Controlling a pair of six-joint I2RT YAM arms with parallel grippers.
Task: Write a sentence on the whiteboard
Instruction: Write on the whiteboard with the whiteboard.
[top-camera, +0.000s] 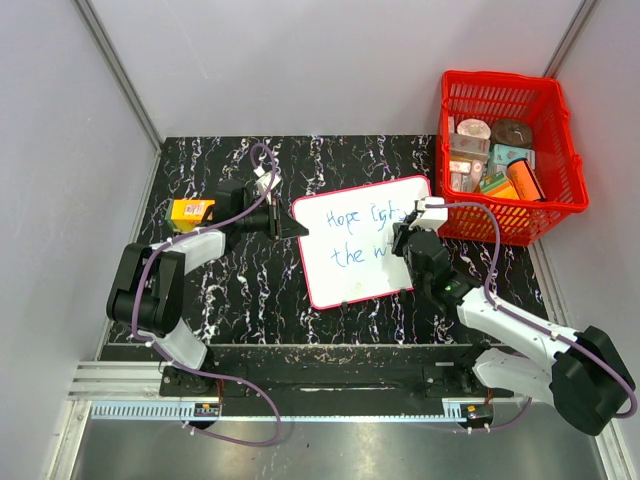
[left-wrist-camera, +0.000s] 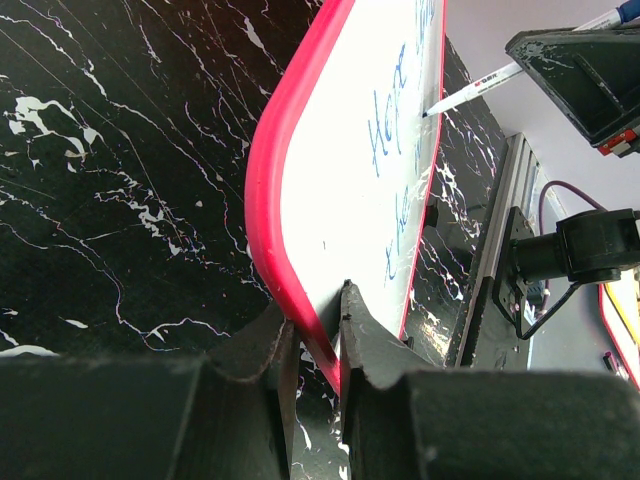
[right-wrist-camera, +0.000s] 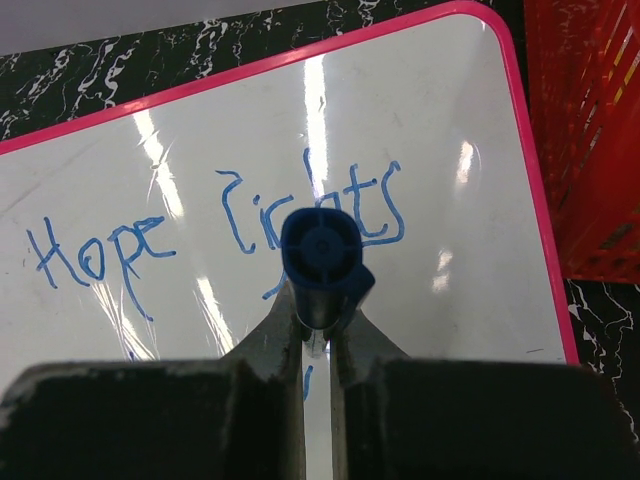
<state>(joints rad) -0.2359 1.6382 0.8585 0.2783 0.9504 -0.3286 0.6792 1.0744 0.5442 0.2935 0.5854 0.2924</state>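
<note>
At the far left you see a yellow box (top-camera: 190, 211), its label too small to read. Your left gripper (left-wrist-camera: 318, 330) is pinched shut on the frame of the whiteboard (top-camera: 350, 285), which lies mid-table, turned at an angle. The sentence (right-wrist-camera: 220, 225) reads "Hope lights", then "the w"; the rest hides under your right gripper (right-wrist-camera: 318, 310), closed tight on a blue marker (right-wrist-camera: 320, 250). A red basket (top-camera: 545, 222) sits just beside the board.

I see the whiteboard (right-wrist-camera: 470, 180) glossy white, streaked with glare, in a smooth pink plastic frame. The bench (left-wrist-camera: 120, 180) has a black, white-veined stone look; marker (right-wrist-camera: 320, 250) and basket (top-camera: 530, 222) are plastic.
</note>
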